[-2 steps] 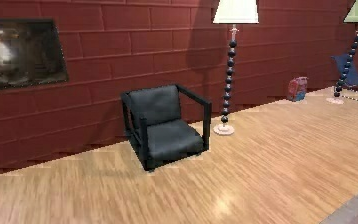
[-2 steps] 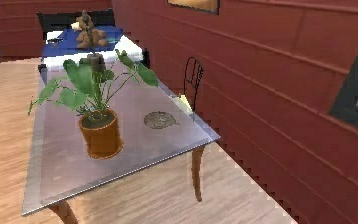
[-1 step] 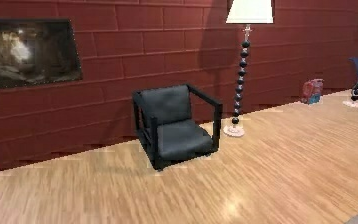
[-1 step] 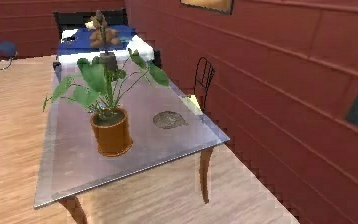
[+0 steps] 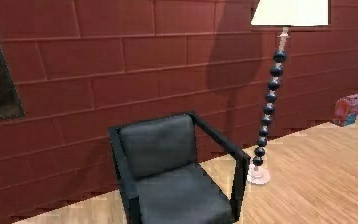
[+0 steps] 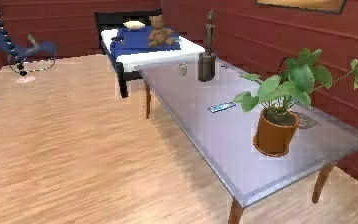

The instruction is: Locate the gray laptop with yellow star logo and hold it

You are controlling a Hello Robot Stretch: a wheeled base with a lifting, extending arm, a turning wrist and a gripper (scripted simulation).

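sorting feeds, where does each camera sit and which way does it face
forward view: on the robot, facing ahead and slightly down at an armchair, floor lamp, red brick wall; no robot body.
arm side view: on the robot's body, facing sideways over a table with a potted plant, toward a bed; no robot body.
shared: red brick wall, wood floor.

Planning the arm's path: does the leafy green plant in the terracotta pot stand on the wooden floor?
No, the leafy green plant in its terracotta pot stands on the long grey glossy table with wooden legs.
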